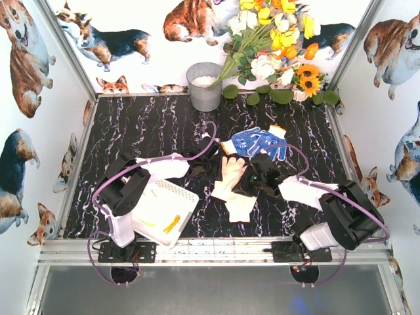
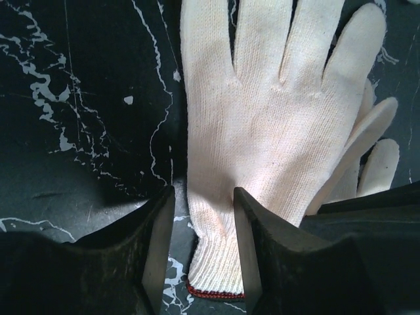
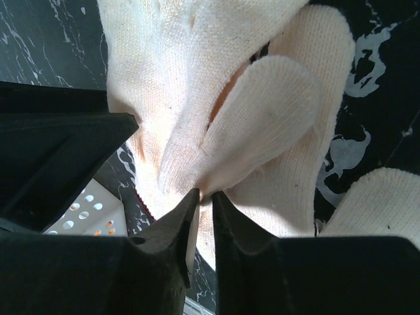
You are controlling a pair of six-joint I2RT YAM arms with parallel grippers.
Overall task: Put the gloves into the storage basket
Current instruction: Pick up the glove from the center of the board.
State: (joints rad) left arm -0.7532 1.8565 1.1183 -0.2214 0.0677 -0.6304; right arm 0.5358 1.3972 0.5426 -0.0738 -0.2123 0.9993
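Cream gloves (image 1: pixel 231 172) lie overlapped at the table's middle. My left gripper (image 2: pixel 203 216) is open and straddles the red-edged cuff of a flat cream glove (image 2: pixel 269 118); its right finger touches the knit and a gap shows at the left one. Pinching a raised fold of a cream glove (image 3: pixel 197 98) at its tips is my right gripper (image 3: pixel 205 195), which is shut. Blue dotted gloves (image 1: pixel 259 142) lie behind the two. The white storage basket (image 1: pixel 180 195) sits front left with something small and yellow-orange inside.
A grey metal bucket (image 1: pixel 205 86) stands at the back centre, with a bunch of flowers (image 1: pixel 275 39) leaning to its right. The basket's corner (image 3: pixel 85 209) shows just left of my right gripper. Both grippers (image 1: pixel 211 167) (image 1: pixel 241 184) sit close together over the cream gloves.
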